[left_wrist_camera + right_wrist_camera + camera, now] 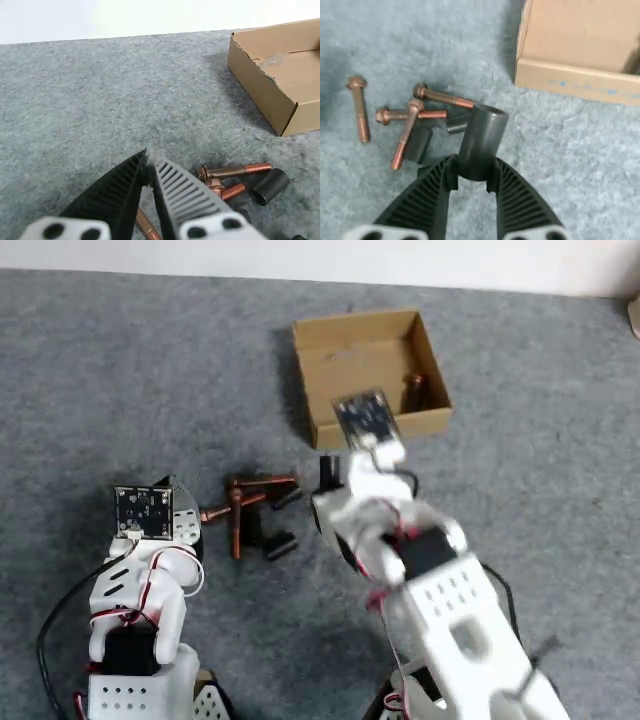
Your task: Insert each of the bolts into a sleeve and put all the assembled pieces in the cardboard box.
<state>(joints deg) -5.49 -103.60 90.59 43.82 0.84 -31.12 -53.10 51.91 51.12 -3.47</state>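
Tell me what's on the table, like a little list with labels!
Right gripper: shut on a black cylindrical sleeve
Left gripper: shut, beside the bolts
Copper-coloured metal bolts: four loose, lying on the grey carpet
Other black sleeves: at least two among the bolts
Brown cardboard box: open, beyond the bolts

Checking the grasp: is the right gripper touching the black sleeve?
Touching. The right wrist view shows the right gripper pressed against both sides of the black sleeve, with no gap.
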